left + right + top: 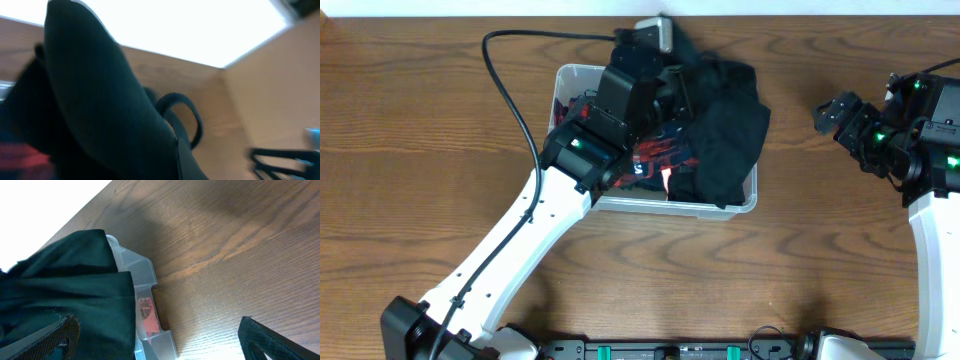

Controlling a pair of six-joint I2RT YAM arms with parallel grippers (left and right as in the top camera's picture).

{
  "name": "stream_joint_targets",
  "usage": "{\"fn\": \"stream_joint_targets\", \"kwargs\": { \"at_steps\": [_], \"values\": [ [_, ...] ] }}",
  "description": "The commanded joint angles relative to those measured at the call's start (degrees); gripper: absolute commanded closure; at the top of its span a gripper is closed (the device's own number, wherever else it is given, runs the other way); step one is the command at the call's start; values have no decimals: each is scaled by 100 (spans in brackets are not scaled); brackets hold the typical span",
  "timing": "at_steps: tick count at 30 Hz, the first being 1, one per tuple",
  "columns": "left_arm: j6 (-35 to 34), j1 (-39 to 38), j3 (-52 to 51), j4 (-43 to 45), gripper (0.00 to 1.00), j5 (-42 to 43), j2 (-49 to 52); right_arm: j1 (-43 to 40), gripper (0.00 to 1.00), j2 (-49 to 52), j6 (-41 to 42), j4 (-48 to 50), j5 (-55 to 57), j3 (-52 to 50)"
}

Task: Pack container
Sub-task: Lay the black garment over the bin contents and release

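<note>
The clear plastic container [650,205] stands at the table's middle, filled with clothes. A black garment [725,140] lies over its right half and hangs over the rim. A red and blue patterned garment [650,152] lies inside beneath it. My left gripper [672,88] is over the container's far side among the black cloth. In the left wrist view the black garment [100,110] covers the fingers, and the left gripper [170,167] is nearly shut on it. My right gripper [827,115] is open and empty, right of the container.
In the right wrist view the container's corner [142,280] lies between the spread fingers of the right gripper [165,347], with the black garment [65,280] and a red patch [146,315] inside. A black cable [510,90] loops over the table's left. Bare wood lies to the right.
</note>
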Motion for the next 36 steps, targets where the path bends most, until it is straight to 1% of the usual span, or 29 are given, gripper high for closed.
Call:
{"fn": "stream_joint_targets", "kwargs": {
  "at_steps": [1, 4, 8, 10, 11, 12, 15, 16, 17, 19, 22, 24, 25, 27, 30, 33, 36],
  "values": [
    [203, 4, 127, -544, 94, -992, -31, -31, 1, 4, -37, -7, -26, 0],
    [286, 11, 127, -1408, 94, -1582, -46, -31, 1, 4, -37, -4, -26, 0],
    [352, 20, 127, -2293, 94, -1731, -42, -31, 1, 4, -37, -4, -26, 0],
    [352, 20, 125, -2750, 91, -1998, -31, -31, 1, 4, -37, -7, -26, 0],
    [352, 20, 127, -2944, 88, -2153, -33, -31, 1, 4, -37, -4, -26, 0],
    [352, 20, 127, -3128, 83, -2337, -44, -31, 1, 4, -37, -7, -26, 0],
    [352, 46, 127, -3569, 51, -2922, -151, -31, 1, 4, -37, -4, -26, 0],
    [354, 66, 127, -3659, 17, -3038, -212, -31, 1, 4, -37, -7, -26, 0],
    [358, 92, 129, -3722, 7, -3086, -308, -31, 1, 4, -37, -4, -26, 0],
    [391, 149, 140, -3755, 6, -3080, -527, -31, 1, 4, -37, -4, -26, 0],
    [697, 166, 214, -3547, 5, -3016, -992, -31, 1, 4, -37, -7, -26, 0],
    [1161, 164, 219, -3086, 5, -2479, -1261, -31, 1, 4, -37, -4, -26, 0],
    [1486, 164, 219, -2822, 7, -2050, -1349, -31, 1, 4, -37, -7, -26, 0],
    [2011, 164, 219, -2430, 15, -1379, -1390, -31, 1, 4, -37, -7, -26, 0],
    [2503, 166, 201, -2365, 27, -1274, -1058, -31, 1, 4, -37, -4, -26, 0],
    [2944, 166, 164, -2424, 32, -1268, -363, -31, 1, 4, -37, -4, -26, 0],
    [3016, 173, 164, -2518, 35, -1268, 544, -31, 1, 4, -37, -4, -26, 0]
  ]
}}
